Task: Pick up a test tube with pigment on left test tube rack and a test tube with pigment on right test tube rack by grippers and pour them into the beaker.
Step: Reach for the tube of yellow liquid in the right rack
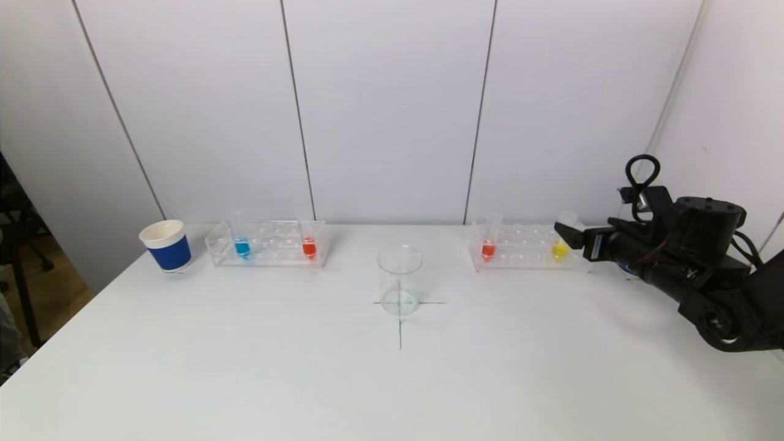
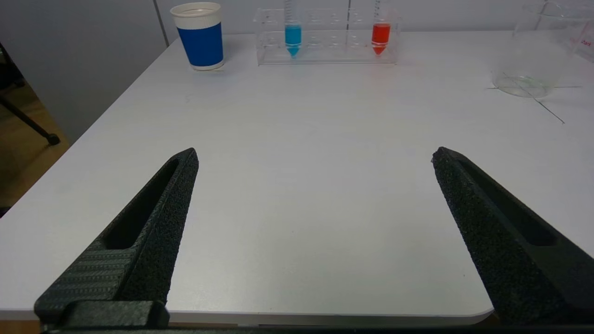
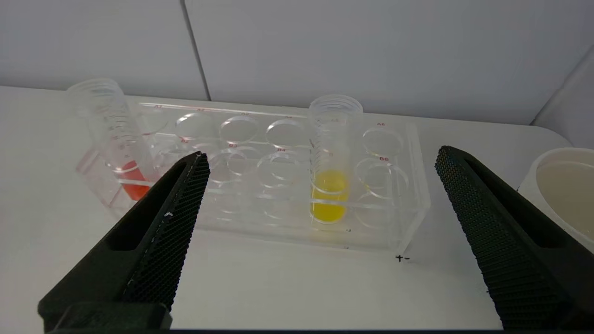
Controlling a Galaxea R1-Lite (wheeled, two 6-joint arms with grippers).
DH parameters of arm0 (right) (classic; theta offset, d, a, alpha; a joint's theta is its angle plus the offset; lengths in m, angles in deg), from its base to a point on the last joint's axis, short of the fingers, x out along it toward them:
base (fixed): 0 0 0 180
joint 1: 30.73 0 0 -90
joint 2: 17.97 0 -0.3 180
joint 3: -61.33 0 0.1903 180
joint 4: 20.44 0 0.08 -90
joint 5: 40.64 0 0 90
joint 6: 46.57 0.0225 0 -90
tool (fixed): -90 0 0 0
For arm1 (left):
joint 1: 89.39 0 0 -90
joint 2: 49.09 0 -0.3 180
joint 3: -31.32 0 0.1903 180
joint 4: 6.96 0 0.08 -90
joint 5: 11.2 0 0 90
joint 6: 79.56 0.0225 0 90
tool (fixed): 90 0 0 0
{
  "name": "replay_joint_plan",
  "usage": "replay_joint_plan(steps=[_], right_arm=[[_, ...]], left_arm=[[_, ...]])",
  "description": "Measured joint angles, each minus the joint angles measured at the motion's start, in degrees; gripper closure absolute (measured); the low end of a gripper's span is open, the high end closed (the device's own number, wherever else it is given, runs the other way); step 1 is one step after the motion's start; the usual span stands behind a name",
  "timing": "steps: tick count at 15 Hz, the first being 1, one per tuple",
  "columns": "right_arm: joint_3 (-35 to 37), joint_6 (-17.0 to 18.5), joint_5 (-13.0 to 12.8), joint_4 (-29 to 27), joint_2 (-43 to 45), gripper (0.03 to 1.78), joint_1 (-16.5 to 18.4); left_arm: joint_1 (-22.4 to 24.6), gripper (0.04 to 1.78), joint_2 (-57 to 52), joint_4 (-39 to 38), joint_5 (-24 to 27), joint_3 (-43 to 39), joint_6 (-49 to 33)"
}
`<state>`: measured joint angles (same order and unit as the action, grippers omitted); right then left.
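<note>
Your right hand [image 3: 320,162] is spread wide and grasps nothing; it hovers just in front of the right test tube rack [image 1: 527,248], facing the yellow tube [image 3: 332,162] that stands upright in a near-row hole. In the head view its fingertips [image 1: 568,233] sit close beside that tube, though from there you cannot tell whether they touch it. The red tube [image 3: 118,139] leans in the rack's other end. Your left hand [image 2: 315,155] is also released and empty, high over the near edge of the table [image 2: 297,153], well apart from the left test tube rack [image 2: 327,37], which holds a blue tube [image 2: 293,32] and a red-orange tube [image 2: 380,32]. The beaker [image 1: 400,280] stands upright between the two racks on a drawn cross. A blue paper cup [image 1: 166,245] stands beside the left rack.
</note>
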<state>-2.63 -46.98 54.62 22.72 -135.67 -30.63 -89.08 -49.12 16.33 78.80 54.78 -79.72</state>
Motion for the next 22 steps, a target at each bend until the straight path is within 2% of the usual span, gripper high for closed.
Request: replay_joint_plan(steps=[7, 22], right_arm=[[-1.6, 0.1, -0.1, 1.2, -4.8, 0.04, -0.2], [-5.4, 0.5, -0.5, 2.6, -9.4, 0.04, -0.3]], left_arm=[[0.0, 0.06, 0.0, 0.0, 0.0, 0.0, 0.0], [0.0, 0.06, 0.0, 0.0, 0.0, 0.0, 0.0]])
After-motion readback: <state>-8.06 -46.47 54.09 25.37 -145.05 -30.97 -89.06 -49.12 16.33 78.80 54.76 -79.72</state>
